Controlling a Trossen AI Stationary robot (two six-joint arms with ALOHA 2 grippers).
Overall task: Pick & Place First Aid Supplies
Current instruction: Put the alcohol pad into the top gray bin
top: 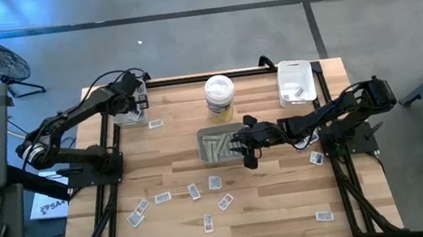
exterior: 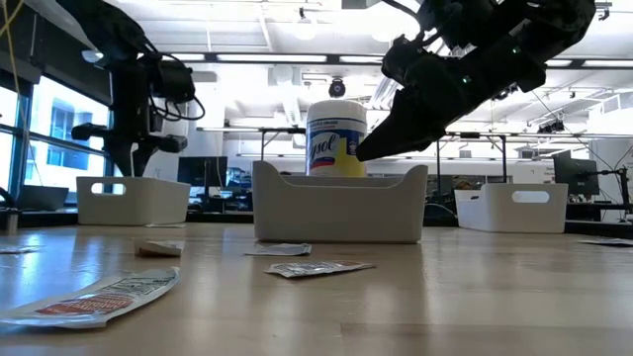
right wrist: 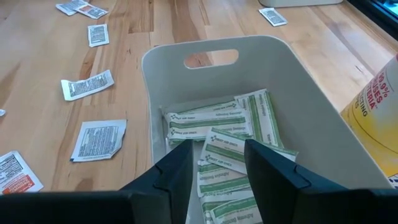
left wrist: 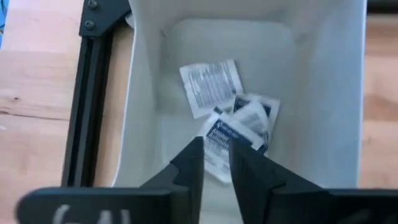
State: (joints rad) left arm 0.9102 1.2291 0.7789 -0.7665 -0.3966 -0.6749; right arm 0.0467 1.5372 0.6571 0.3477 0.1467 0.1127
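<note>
Packets (top: pixel 194 191) lie scattered across the near table; strips (right wrist: pixel 214 118) fill the centre tray (right wrist: pixel 155 68). Right gripper (right wrist: pixel 216 163) hangs parted, empty, over them. Left gripper (left wrist: pixel 216 165), slightly parted, above far-left tray (left wrist: pixel 323 74) holding square packets (left wrist: pixel 211 87).

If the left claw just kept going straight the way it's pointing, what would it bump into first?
Most likely the small white packets lying in the white tray at the table's far left corner. The left gripper points down into that tray, fingers slightly apart; a blue-printed packet sits right off its fingertips, though depth is hard to judge.
</note>
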